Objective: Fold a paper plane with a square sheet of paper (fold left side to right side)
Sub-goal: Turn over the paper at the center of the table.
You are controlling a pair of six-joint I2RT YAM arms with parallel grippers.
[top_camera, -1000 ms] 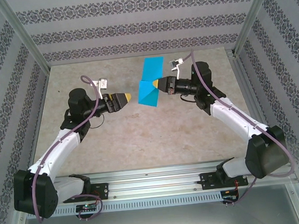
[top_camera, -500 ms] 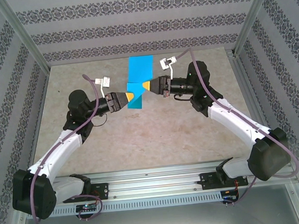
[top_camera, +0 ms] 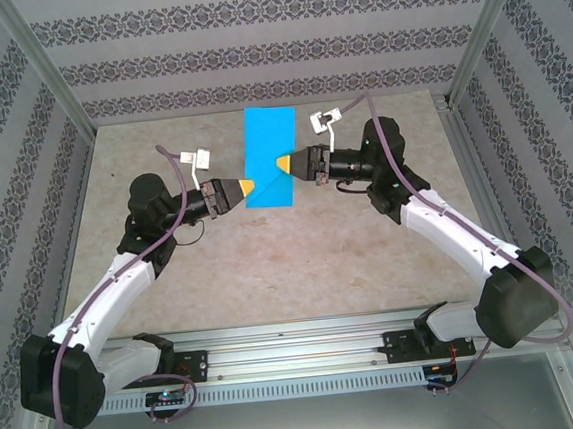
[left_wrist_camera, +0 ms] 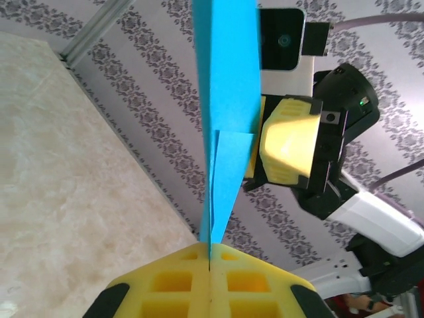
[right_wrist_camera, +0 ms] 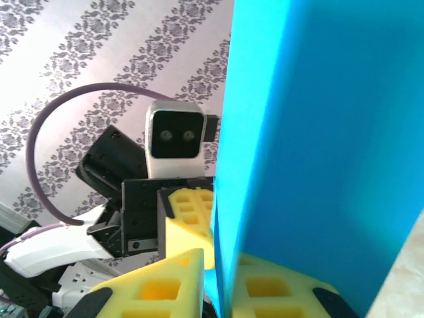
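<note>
**Fig.** You are holding the thin teal-blue sheet of paper (top_camera: 269,156), folded to a narrow rectangle, in the air over the far middle of the beige table (top_camera: 271,266). Your left gripper (top_camera: 248,186) is pinching its lower edge, jaws fully closed. Your right gripper (top_camera: 282,165) is straddling the opposite side, and its jaws are opening. If the grippers are drawing apart, the sheet is risking a tear or a skewed crease. Both arms are reaching forward, with the wrists turned inward to face each other.

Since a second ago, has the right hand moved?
Yes. The right hand has shifted left, away from the right frame post, toward the left hand.
</note>
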